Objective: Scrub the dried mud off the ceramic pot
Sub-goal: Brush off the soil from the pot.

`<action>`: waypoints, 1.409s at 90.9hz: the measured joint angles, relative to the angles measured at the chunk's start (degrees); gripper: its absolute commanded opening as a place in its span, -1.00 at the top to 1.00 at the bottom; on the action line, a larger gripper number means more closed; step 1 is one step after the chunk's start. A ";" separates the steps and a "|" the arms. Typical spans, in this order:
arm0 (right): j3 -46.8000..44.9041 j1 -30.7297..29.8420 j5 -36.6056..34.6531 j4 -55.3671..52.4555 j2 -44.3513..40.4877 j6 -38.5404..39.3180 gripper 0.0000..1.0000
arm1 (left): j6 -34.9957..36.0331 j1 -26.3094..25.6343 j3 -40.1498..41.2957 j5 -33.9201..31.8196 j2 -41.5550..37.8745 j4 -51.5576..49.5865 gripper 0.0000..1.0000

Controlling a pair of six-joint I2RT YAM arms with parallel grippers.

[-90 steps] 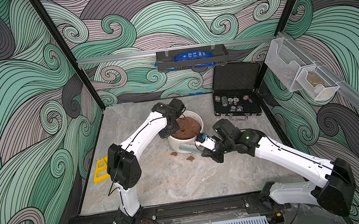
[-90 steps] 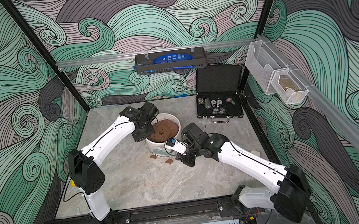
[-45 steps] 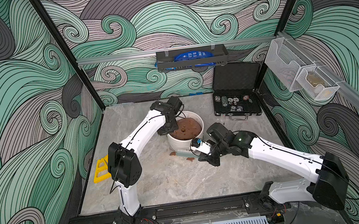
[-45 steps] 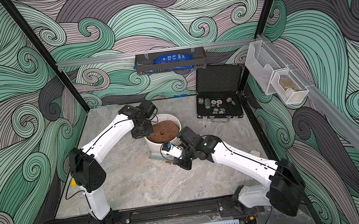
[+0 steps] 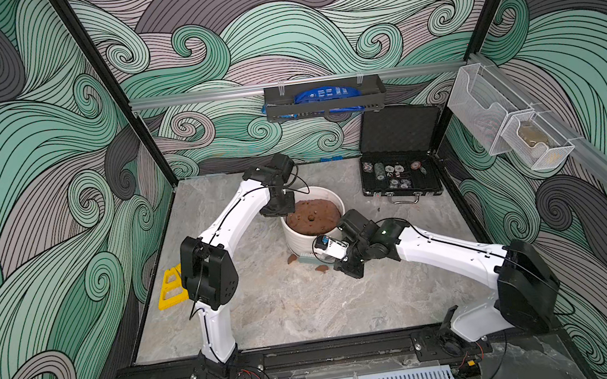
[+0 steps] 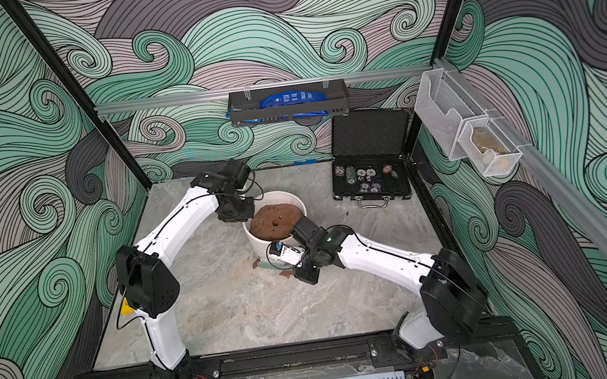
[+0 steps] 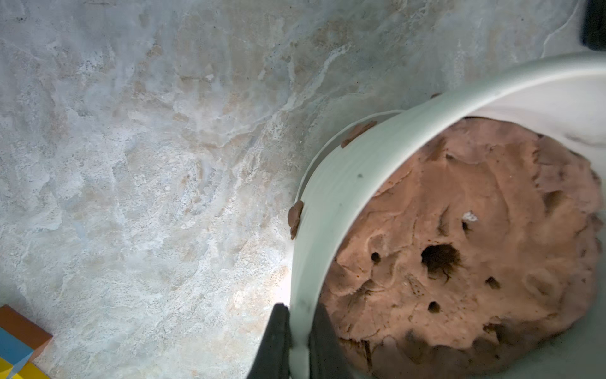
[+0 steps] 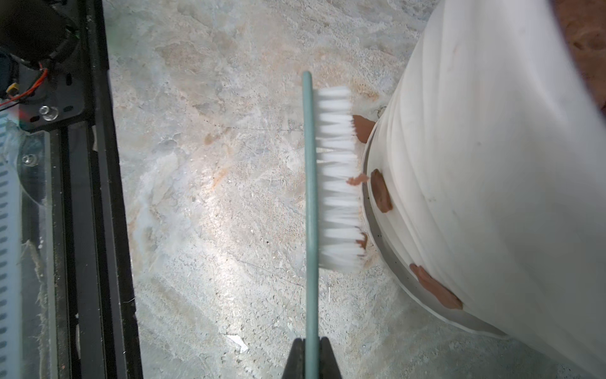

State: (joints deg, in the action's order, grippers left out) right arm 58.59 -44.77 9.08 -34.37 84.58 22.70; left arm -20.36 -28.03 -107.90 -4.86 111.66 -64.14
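A white ribbed pot (image 5: pixel 298 240) stands upright near the middle of the marble-look table (image 5: pixel 290 311), filled with a domed brown mass of soil (image 5: pixel 313 217) that has a dark hole at its centre and smaller holes around it. The left claw (image 7: pixel 299 310) is closed on the pot's thick rim, with one finger outside the wall and one inside, beside the soil. The right claw (image 8: pixel 311 341) is clamped on the thin green back of a scrubbing brush (image 8: pixel 337 197). The brush's white bristles point at the foot of the pot's near wall, their tips meeting crumbs of dried mud (image 8: pixel 381 191). More reddish-brown patches cling low on the ribbed wall, and two flakes lie on the table just beside the base, in a top view.

At the back right, well apart from the pot, a black case (image 5: pixel 399 130) sits open with poker chips (image 5: pixel 391 169) in its tray. A black basket (image 5: pixel 325 107) on the rear rail holds a blue packet (image 5: pixel 321 94). Two clear bins (image 5: pixel 482 111) hang on the right rail, and the nearer one holds something pale brown that is too small to make out.
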 measured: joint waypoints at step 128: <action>-1.53 3.32 -5.60 -5.31 -5.95 -2.16 1.00 | 21.81 2.45 -3.10 6.38 3.17 5.53 1.00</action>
State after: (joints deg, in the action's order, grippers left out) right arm 57.06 -41.45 3.49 -39.68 78.63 20.53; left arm 1.45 -25.58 -111.00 1.52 114.83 -58.61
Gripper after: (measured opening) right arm 0.073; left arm 0.133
